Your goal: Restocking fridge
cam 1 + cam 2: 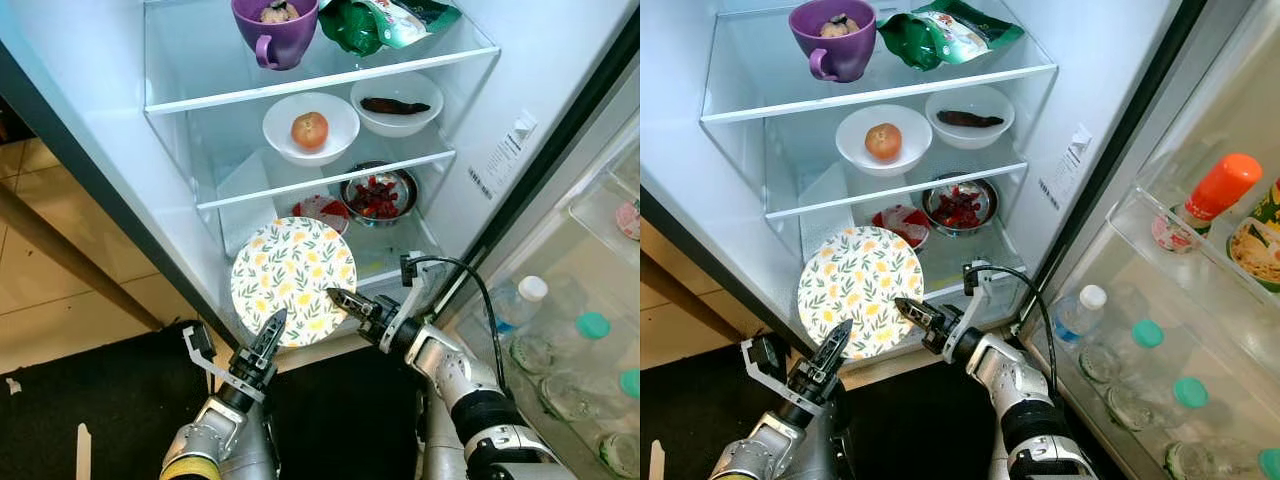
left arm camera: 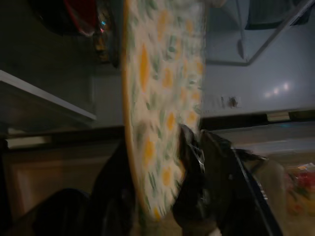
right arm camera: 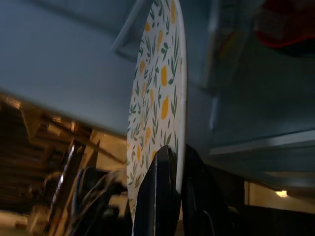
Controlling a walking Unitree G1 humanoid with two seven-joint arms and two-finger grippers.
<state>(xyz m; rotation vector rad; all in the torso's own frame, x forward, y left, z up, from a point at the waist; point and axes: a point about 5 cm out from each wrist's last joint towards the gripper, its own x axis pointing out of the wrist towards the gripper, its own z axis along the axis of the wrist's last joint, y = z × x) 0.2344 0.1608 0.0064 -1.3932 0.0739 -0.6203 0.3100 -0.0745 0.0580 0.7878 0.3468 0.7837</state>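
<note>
- So the round plate with the yellow-lemon and green-leaf print (image 1: 292, 279) sits dead centre of the head view, tipped up only partway with its printed face toward the camera, right at the mouth of the open fridge's lowest shelf.
- Right gripper (image 1: 338, 300) comes in from the lower right and is pinched onto the plate's lower right rim; the right wrist view shows a black finger (image 3: 156, 194) on each side of the edge, clamped tight.
- Left gripper (image 1: 271, 331) is at the plate's bottom left rim. The left wrist shot is blurry, but its dark fingers (image 2: 189, 194) look like they straddle the rim, so I'd call it closed on the plate too.
- Just behind the plate: a shiny steel bowl of chopped red stuff (image 1: 379, 194) and a smaller dish with something red (image 1: 322, 210).
- Glass shelf above, middle of frame: white bowl holding a round orange-red fruit (image 1: 310, 127), beside it a white bowl with a dark long piece in it (image 1: 397, 103).
- Top of frame: purple mug (image 1: 274, 30) and a green crinkly packet (image 1: 385, 22).
- Right side of the right eye view, in the door racks: a clear bottle with a white cap (image 1: 1077, 315) and a bottle with an orange cap (image 1: 1219, 186).
</note>
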